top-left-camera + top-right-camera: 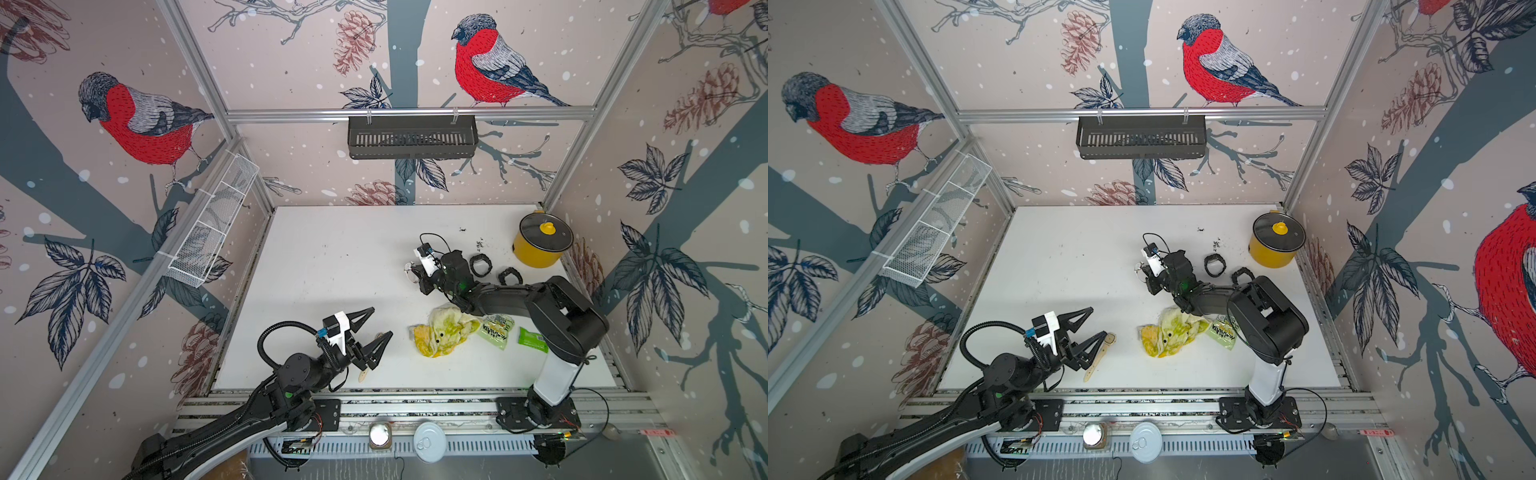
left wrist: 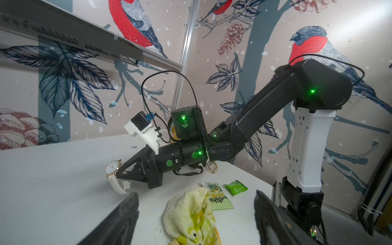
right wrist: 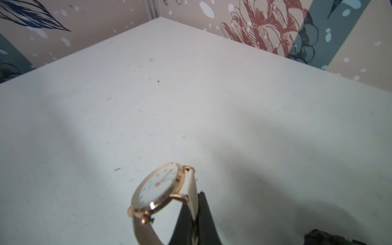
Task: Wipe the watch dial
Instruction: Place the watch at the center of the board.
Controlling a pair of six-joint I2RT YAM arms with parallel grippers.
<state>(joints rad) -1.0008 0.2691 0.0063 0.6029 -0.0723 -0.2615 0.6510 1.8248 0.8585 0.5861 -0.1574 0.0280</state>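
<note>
The white table [image 1: 332, 257] is mostly bare. On its near half, between the arms, lies the crumpled yellow-and-cream terry cloth [image 1: 440, 330]. It looks soft, light and floppy, so it is best pinched at a raised fold. The left gripper [image 1: 381, 321] hangs nearby, its pincer spread wide and empty.

The white-strapped, rose-gold wristwatch [image 2: 113, 169] is further back, in the right gripper [image 3: 193, 199], which is pinched onto the strap just beside the case. The round white dial [image 3: 158, 187] stands on edge, uncovered. It is probably light, with a smooth, scratch-prone glass, and the limp strap may let the case swing under pressure.

The yellow lidded pot [image 1: 540, 245] sits in the far corner, well apart. Two green snack packets [image 1: 496, 330] lie under the right arm, only one touching the cloth. Two black watch bands [image 1: 481, 264] lie behind that arm. A tan strap-like piece [image 1: 1100, 353], perhaps another watch, lies under the left gripper.
</note>
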